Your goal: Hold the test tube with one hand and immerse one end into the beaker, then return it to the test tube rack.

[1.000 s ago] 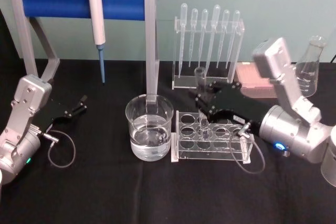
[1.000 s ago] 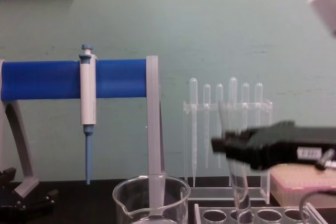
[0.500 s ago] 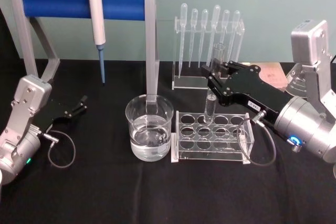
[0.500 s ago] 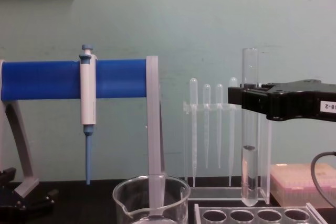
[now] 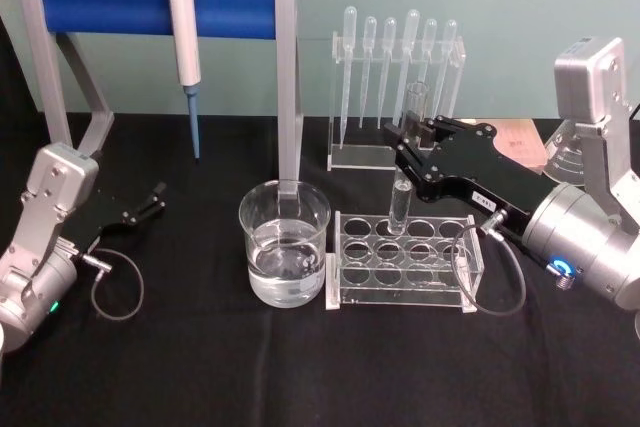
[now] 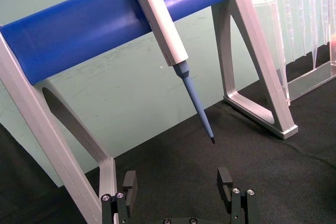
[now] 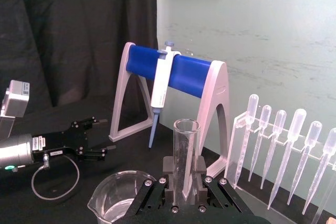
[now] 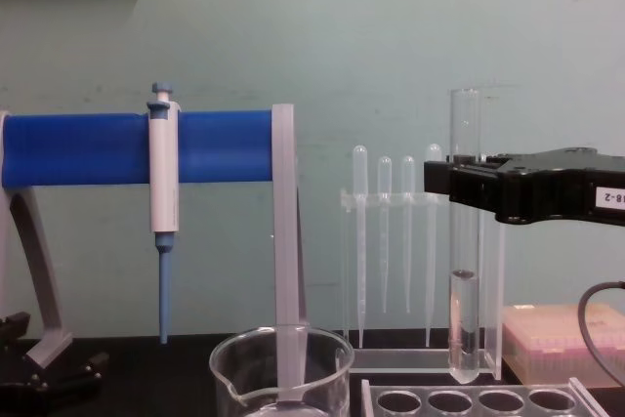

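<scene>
Here we go: the right tool [image 5: 408,135] is pinching the tube [image 5: 401,195] high on its upper part. The rim stands above the tool and the long body hangs straight down below it. In the chest view the tube [image 8: 465,241] is upright, its long axis vertical. Its round bottom sits just above the back row of the rack [image 5: 400,292], and we judge it clear of the holes.

The tube carries clear liquid in its lower part. The beaker [image 5: 247,232] lies to this tool's left and lower, right beside the rack's end, and holds clear liquid to about half its height. We reckon the coming move is a sideways carry to the left, over the beaker's rim, then straight down to dip that bottom end. The tube has to stay plumb so it clears the rim.

The left tool [image 5: 155,197] rests low by the desk [image 5: 200,367], well beyond the beaker, and its wrist view shows it [image 6: 177,179] spread and empty. The right tool is the nearer one.
</scene>
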Controlling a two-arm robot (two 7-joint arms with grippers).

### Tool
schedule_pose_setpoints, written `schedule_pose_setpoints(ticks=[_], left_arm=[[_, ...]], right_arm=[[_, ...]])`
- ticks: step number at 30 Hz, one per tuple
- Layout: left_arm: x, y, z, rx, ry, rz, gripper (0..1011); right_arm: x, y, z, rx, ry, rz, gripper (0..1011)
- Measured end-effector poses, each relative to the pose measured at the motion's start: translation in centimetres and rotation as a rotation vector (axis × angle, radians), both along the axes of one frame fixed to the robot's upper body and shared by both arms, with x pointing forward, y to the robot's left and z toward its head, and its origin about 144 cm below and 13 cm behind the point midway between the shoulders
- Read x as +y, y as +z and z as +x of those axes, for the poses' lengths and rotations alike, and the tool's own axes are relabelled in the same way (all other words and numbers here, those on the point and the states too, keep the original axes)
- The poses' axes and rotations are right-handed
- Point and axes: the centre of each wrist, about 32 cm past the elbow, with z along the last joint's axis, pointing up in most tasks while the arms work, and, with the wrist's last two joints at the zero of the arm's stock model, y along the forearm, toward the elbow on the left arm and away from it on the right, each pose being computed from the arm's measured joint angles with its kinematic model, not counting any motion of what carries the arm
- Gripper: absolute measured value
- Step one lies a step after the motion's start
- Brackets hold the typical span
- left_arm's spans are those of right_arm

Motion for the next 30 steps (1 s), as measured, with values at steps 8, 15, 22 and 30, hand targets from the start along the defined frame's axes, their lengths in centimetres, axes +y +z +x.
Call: schedule_pose_setpoints(ticks=[8, 15, 22, 30], left_arm=[[0.0, 0.0, 0.0, 0.0, 0.0, 0.0, 1000], [0.0, 0.0, 0.0, 0.0, 0.0, 0.0, 1000], [0.0, 0.0, 0.0, 0.0, 0.0, 0.0, 1000], [0.0, 0.0, 0.0, 0.0, 0.0, 0.0, 1000]], right_arm=[[-0.01, 0.0, 0.01, 0.0, 0.0, 0.0, 226], [-0.01, -0.01, 0.02, 0.001, 0.001, 0.0, 225], [-0.01, -0.02, 0.02, 0.001, 0.001, 0.0, 225], [-0.01, -0.02, 0.02, 0.001, 0.001, 0.0, 226]])
